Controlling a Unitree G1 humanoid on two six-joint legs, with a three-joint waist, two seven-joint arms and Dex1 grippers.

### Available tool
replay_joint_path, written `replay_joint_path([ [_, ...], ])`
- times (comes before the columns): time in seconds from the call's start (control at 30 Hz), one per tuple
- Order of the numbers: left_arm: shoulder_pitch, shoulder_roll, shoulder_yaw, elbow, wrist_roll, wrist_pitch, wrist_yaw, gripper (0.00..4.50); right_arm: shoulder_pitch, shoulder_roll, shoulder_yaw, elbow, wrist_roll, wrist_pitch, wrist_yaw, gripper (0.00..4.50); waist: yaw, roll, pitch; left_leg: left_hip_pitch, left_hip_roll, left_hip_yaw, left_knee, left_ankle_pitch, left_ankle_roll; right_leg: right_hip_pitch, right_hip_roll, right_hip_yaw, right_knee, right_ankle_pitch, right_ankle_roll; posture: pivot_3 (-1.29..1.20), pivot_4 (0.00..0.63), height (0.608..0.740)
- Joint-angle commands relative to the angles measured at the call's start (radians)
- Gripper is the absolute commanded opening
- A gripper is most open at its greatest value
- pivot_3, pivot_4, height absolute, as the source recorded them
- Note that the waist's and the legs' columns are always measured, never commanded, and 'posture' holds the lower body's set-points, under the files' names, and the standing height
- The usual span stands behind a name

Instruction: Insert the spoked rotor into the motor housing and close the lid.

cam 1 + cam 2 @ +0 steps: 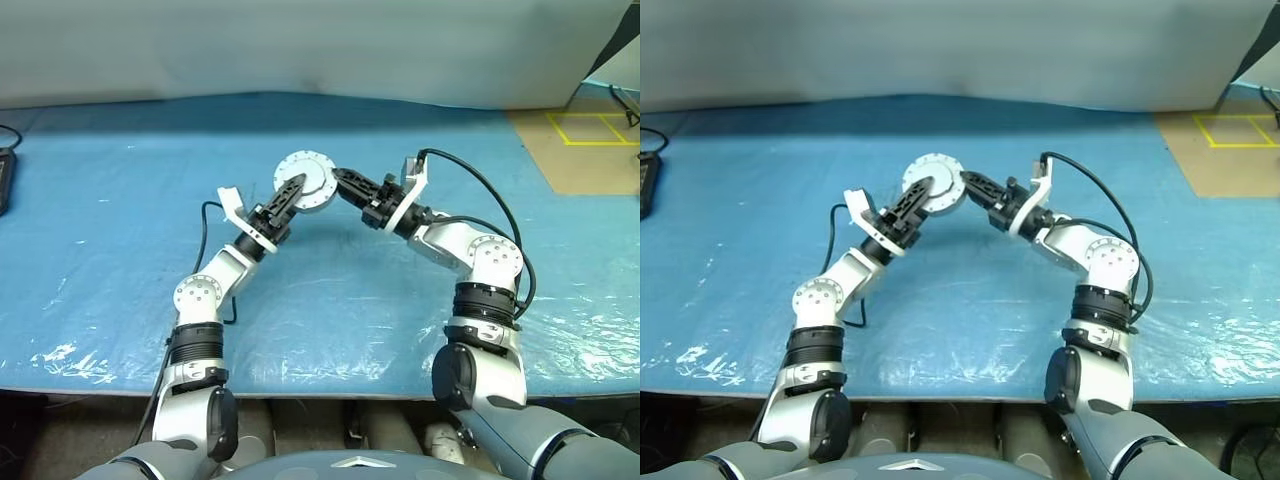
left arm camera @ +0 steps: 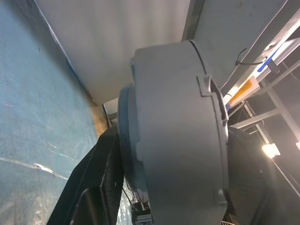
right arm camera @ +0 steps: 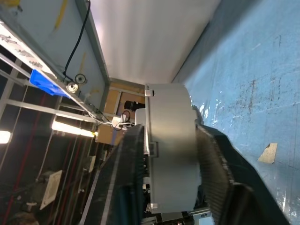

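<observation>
Fingers point(image 3: 213, 159) of the left gripper clamp the motor housing point(image 1: 306, 181) across its thickness, holding it raised above the blue table point(image 1: 110, 250) between both arms. Right gripper fingers straddle the same puck; whether they actually grip it I cannot tell.

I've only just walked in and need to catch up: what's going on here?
The robot is holding a round grey motor assembly up above the blue table, between its two arms. The left end effector and the right end effector each have black fingers on either side of it. The flat grey lid faces the head camera and looks seated on the housing. Whether the rotor is inside can't be seen.
</observation>
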State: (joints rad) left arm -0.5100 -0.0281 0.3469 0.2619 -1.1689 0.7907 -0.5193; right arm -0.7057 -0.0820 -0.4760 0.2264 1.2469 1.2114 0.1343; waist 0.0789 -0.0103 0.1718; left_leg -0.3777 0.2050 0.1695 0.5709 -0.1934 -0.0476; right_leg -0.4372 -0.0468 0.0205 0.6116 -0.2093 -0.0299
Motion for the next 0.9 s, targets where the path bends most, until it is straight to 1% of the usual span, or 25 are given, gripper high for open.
replay_joint_path([
  [0.03, -0.025, 0.002, 0.004, -0.006, 0.012, -0.018, 0.001, 2.56, -0.01, -0.004, 0.034, -0.109, 0.043, -0.018, 0.079, 2.73, 0.0, 0.0, 0.0, 0.0, 0.0, 0.0, 0.0, 0.0, 0.0, 0.0, 0.0, 0.0, 0.0, 0.0, 0.0, 0.0, 0.15, 0.74],
  [0.07, -0.026, 0.001, 0.006, -0.005, 0.014, -0.023, 0.004, 2.56, -0.01, -0.003, 0.038, -0.112, 0.028, -0.041, 0.069, 3.15, 0.0, 0.0, 0.0, 0.0, 0.0, 0.0, 0.0, 0.0, 0.0, 0.0, 0.0, 0.0, 0.0, 0.0, 0.0, 0.0, 0.15, 0.74],
  [0.17, -0.028, -0.003, 0.016, 0.002, 0.018, -0.035, 0.01, 2.56, -0.009, 0.0, 0.047, -0.111, -0.026, -0.121, 0.058, 4.15, -0.002, 0.0, 0.0, 0.0, 0.0, 0.0, 0.001, 0.0, 0.0, 0.0, 0.0, 0.0, 0.001, 0.0, 0.0, 0.0, 0.15, 0.74],
  [0.2, -0.03, -0.007, 0.024, 0.009, 0.024, -0.053, 0.016, 2.56, -0.01, 0.0, 0.049, -0.107, -0.054, -0.162, 0.065, 4.15, -0.002, 0.0, 0.0, 0.0, 0.0, 0.0, 0.001, 0.0, 0.0, 0.0, 0.0, 0.0, 0.001, 0.0, 0.0, 0.0, 0.15, 0.74],
  [0.3, -0.056, -0.022, 0.057, 0.063, 0.093, -0.191, 0.064, 2.56, -0.014, -0.01, 0.053, -0.08, -0.102, -0.23, 0.069, 4.15, -0.001, 0.0, 0.0, 0.0, 0.0, 0.0, 0.002, 0.0, 0.0, 0.0, 0.0, 0.0, 0.001, 0.0, 0.0, 0.0, 0.15, 0.74],
  [0.37, -0.108, -0.022, 0.134, 0.164, 0.104, -0.31, 0.136, 2.56, -0.013, -0.026, 0.058, -0.058, -0.136, -0.263, 0.076, 4.15, -0.001, 0.0, 0.0, 0.0, 0.0, -0.001, 0.003, 0.0, 0.0, 0.001, 0.0, 0.0, 0.001, 0.0, 0.0, 0.0, 0.15, 0.74],
  [0.43, -0.146, -0.003, 0.173, 0.244, 0.137, -0.394, 0.165, 2.56, -0.009, -0.044, 0.06, -0.041, -0.158, -0.281, 0.084, 4.15, -0.005, -0.001, 0.0, 0.0, 0.0, -0.002, 0.003, 0.0, 0.0, 0.001, 0.0, 0.0, 0.001, 0.001, 0.001, 0.0, 0.15, 0.74],
  [0.63, -0.24, 0.043, 0.232, 0.395, 0.193, -0.514, 0.178, 2.56, 0.001, -0.06, 0.064, -0.025, -0.176, -0.292, 0.105, 4.15, -0.001, -0.001, 0.0, -0.003, -0.001, -0.007, 0.004, 0.0, 0.0, 0.001, 0.0, -0.003, 0.001, 0.001, 0.001, 0.0, 0.15, 0.74],
  [0.73, -0.299, 0.091, 0.279, 0.513, 0.216, -0.589, 0.205, 2.56, 0.004, -0.059, 0.067, -0.025, -0.184, -0.295, 0.103, 4.15, 0.009, -0.001, 0.001, -0.006, -0.001, -0.01, 0.005, 0.0, 0.0, 0.001, 0.0, -0.007, 0.001, 0.001, 0.001, 0.0, 0.15, 0.74],
  [0.9, -0.353, 0.152, 0.297, 0.646, 0.266, -0.641, 0.215, 2.56, 0.007, -0.056, 0.075, -0.032, -0.186, -0.295, 0.102, 4.15, 0.013, -0.001, 0.001, -0.006, -0.001, -0.013, 0.005, 0.0, 0.0, 0.001, 0.0, -0.008, 0.002, 0.001, 0.0, 0.0, 0.15, 0.74],
])
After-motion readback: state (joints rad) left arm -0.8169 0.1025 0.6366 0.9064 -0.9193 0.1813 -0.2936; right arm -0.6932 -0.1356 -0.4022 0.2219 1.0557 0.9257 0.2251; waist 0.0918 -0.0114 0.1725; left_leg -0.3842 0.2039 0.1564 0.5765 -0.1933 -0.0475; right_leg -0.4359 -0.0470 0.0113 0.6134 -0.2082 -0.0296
